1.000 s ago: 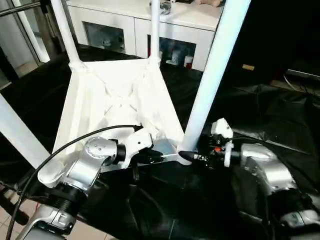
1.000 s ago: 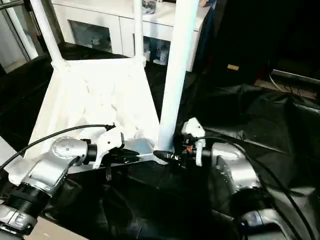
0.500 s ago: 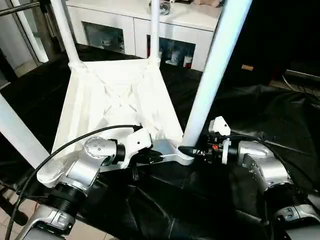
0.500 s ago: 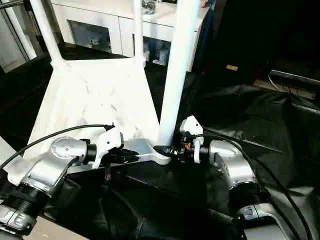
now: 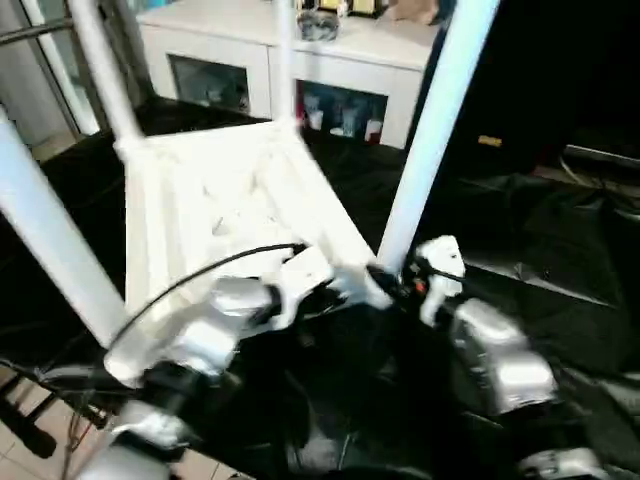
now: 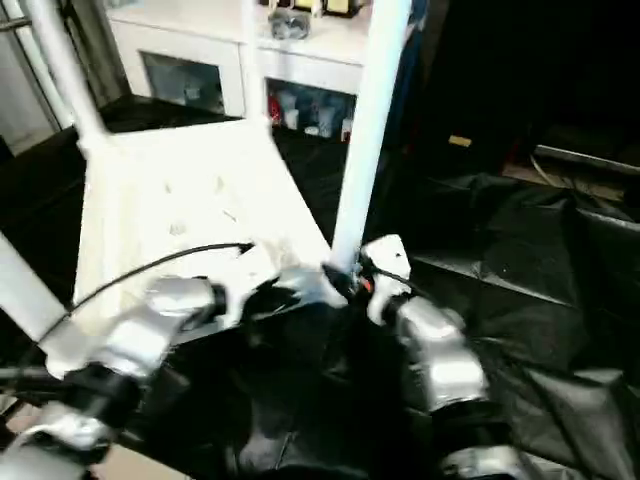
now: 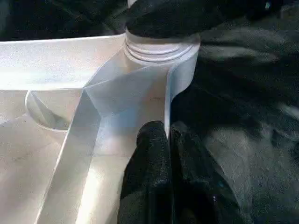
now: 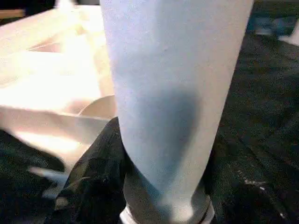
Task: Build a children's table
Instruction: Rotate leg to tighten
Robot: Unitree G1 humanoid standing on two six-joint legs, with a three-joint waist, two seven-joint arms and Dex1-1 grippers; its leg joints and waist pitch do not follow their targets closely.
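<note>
The large white plastic rectangular table top [image 5: 215,190] lies underside-up on black sheeting at centre, ribs showing; four long white round tube legs stand in its corner sockets, the nearest leg [image 5: 428,130] at two o'clock, so assembly looks nearly done. The right gripper [image 8: 140,186] clasps that leg's base, seemingly tightening it; the left gripper [image 7: 163,154], fingers pinched together on the top's rim, steadies it.

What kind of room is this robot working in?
Probably a furnished indoor room used as a test space: a white cabinet with glass doors holds small items, black sheeting covers the work area, and the children's table lies upside down.
</note>
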